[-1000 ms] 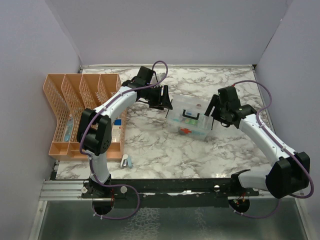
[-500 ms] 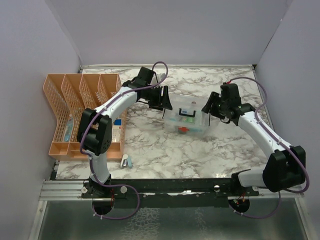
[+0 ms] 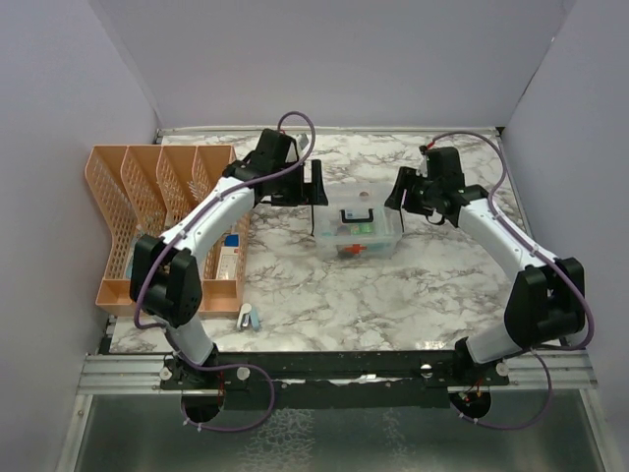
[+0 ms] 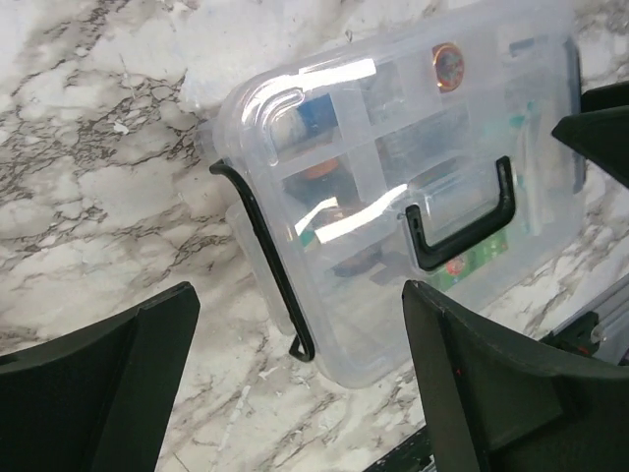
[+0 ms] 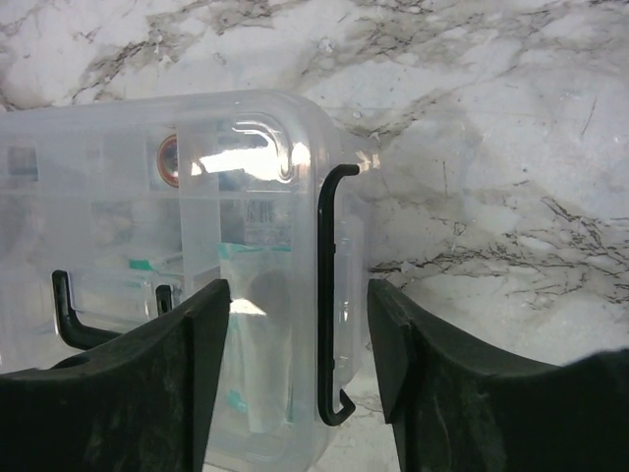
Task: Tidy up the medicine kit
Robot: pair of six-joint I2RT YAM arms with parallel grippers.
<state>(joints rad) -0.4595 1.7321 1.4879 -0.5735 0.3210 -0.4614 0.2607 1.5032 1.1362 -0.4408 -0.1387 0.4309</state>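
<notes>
The left gripper (image 3: 314, 187) hung with its jaws spread wide and nothing between them, poised just off the far-left corner of the medicine kit (image 3: 359, 232) at the middle of the marble table (image 3: 314, 295). From the left wrist camera, the two dark fingers (image 4: 98, 383) framed the clear box without touching it. The lid was down, and a black clip (image 4: 263, 254) ran along the nearer short side.

The kit lay flat and roughly square to the table edge, its black carry handle (image 3: 358, 214) folded on top of the lid. Through the clear plastic, several compartments could be made out. They held small packets, a round copper-coloured item (image 4: 447, 67) and something red at the near side, though the contents were too blurred to name.

At the opposite end, the right gripper (image 3: 399, 197) sat just beside the kit's far-right corner. Its jaws stood partly apart, narrower than the left pair. In the right wrist view, the fingers (image 5: 147, 393) straddled the black clip (image 5: 327, 295) on that short side. Whether either pad touched the clip or the box wall could not be told, but the jaws were not closed on it.

An orange lattice desk organizer (image 3: 147, 192) stood along the left edge of the table, well apart from the kit. A few small boxes (image 3: 230, 258) were in its near compartments. A small white and blue object (image 3: 246, 317) lay on the table just beside the organizer's near corner.
</notes>
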